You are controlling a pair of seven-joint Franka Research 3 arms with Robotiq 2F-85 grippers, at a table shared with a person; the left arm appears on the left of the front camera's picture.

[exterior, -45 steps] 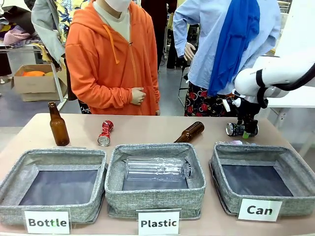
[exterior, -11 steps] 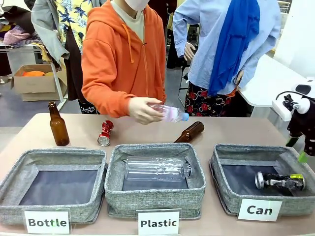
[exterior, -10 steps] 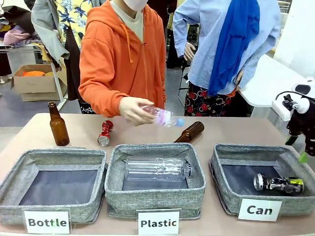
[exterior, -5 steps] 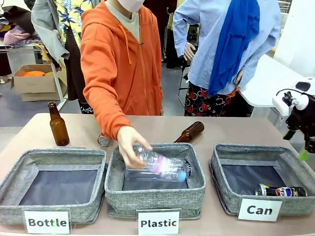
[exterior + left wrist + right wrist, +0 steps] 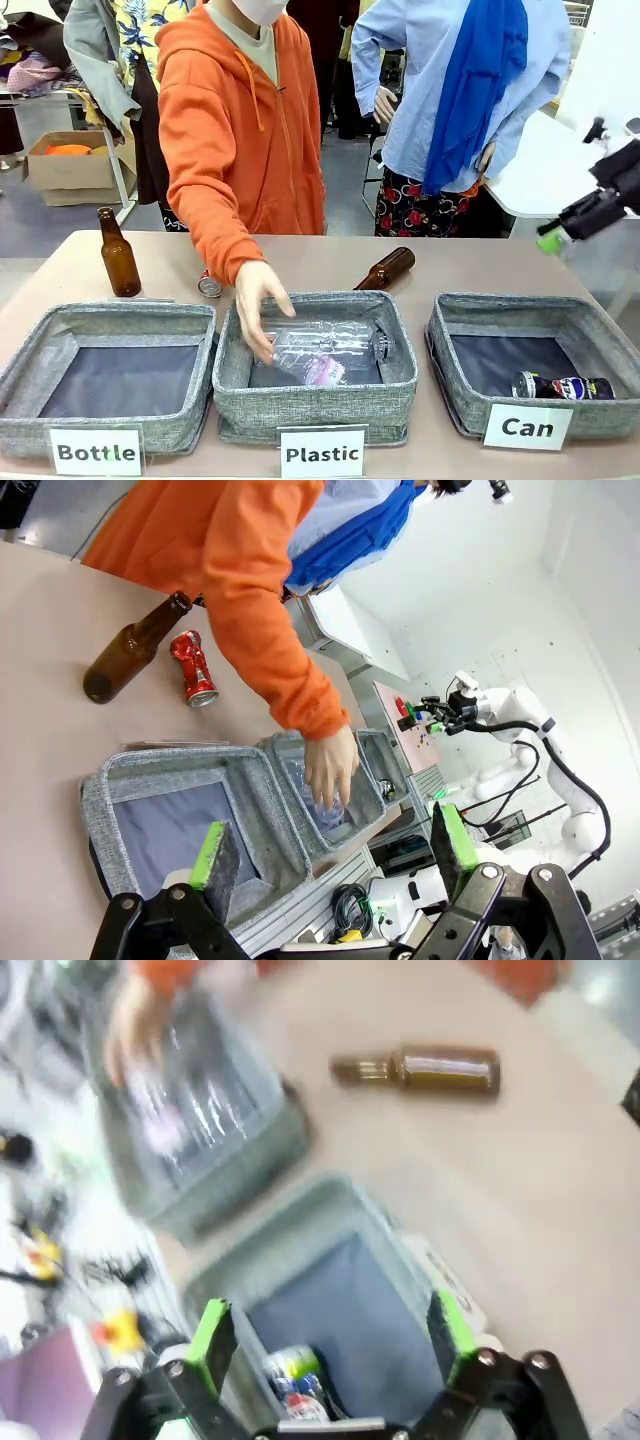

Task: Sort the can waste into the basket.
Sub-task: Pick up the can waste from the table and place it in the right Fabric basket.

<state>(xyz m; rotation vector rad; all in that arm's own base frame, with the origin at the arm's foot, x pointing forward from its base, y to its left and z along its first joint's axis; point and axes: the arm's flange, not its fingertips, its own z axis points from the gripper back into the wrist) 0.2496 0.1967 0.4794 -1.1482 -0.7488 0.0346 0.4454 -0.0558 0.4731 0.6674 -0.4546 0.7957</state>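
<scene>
The right gripper (image 5: 330, 1335) hangs high at 3 o'clock in the front view, tilted, jaws apart and empty, over the Can basket (image 5: 448, 330). The dark crushed can (image 5: 562, 386) lies in the basket's 5 o'clock corner. The red can (image 5: 210, 287) lies on the table. The left gripper (image 5: 331, 842) is spread wide, empty.

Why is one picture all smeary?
Right wrist view: smeared with blur, so the brown bottle and the can in the basket look soft. Front view: sharp, the Can label reads clearly. Left wrist view: sharp but tilted, so the table slants.
</scene>
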